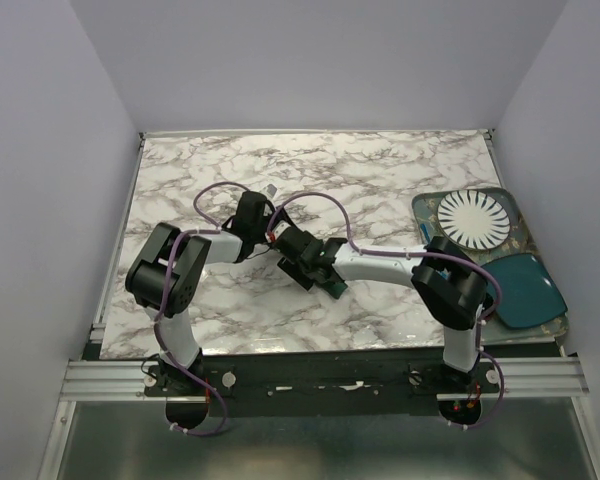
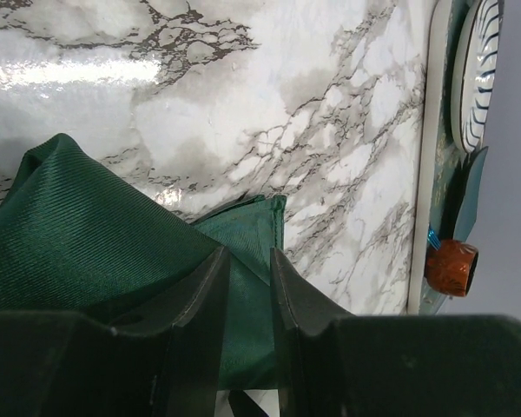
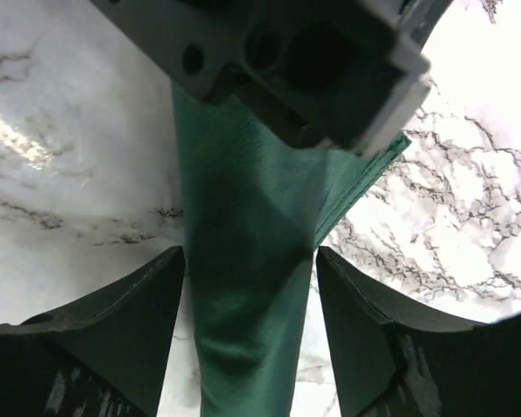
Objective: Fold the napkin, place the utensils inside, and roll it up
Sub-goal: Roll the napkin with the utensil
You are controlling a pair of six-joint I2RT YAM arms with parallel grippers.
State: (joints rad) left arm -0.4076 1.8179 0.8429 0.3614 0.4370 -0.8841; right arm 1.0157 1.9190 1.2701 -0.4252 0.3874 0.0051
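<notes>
At desk [image 1: 380,170] centre, top view: both arms meet wrist to wrist.

Left fingers [image 2: 200,304]: part open at the napkin [image 2: 87,234]. A fold of the dark green cloth sits in the narrow gap between them. The rest bunches toward 9 o'clock in the left wrist view, and 1 hemmed corner shows just beyond the tips.

Right fingers [image 3: 113,330]: spread wide, 1 on each side of a strip of the napkin, neither clearly touching it. In the right wrist view the strip runs from 12 to 6 o'clock, coming from under the left wrist housing [image 3: 286,61] at 12.

The arms hide most of the napkin in the top view.

Tray [image 1: 417,212] at the desk's 3 o'clock edge carries a white ribbed plate [image 1: 474,219] and a teal dish [image 1: 525,290], both close to the right arm. A small orange object [image 2: 451,265] sits by the tray rim; cannot tell what it is.
</notes>
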